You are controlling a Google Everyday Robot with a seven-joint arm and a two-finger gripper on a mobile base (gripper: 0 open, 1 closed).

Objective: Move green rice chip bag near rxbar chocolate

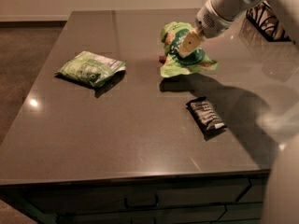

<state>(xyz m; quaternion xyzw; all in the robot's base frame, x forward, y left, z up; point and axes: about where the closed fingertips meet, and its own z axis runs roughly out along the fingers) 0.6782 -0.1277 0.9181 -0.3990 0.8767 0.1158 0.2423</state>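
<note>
On the glossy dark countertop [117, 134] the gripper [188, 43], at one o'clock, is clamped on the crumpled green rice chip bag [183, 63], rxbar chocolate [206, 116] at four, pale green bag [90, 69] at ten, brown carpet [23, 59] beyond.

Dim scene with a warm, brownish cast. The dark surface [140, 139] is glossy, with one small bright glare spot at the near left and a pale sheen at the far right. Light falls from above on the far-left side: the pale green bag [88, 69] throws a short shadow to its near right. The gripper [189, 42], far and right of centre, clamps the green rice chip bag [180, 62]. A broad dark shadow spreads from there to the near right, reaching the rxbar chocolate [206, 115].
</note>
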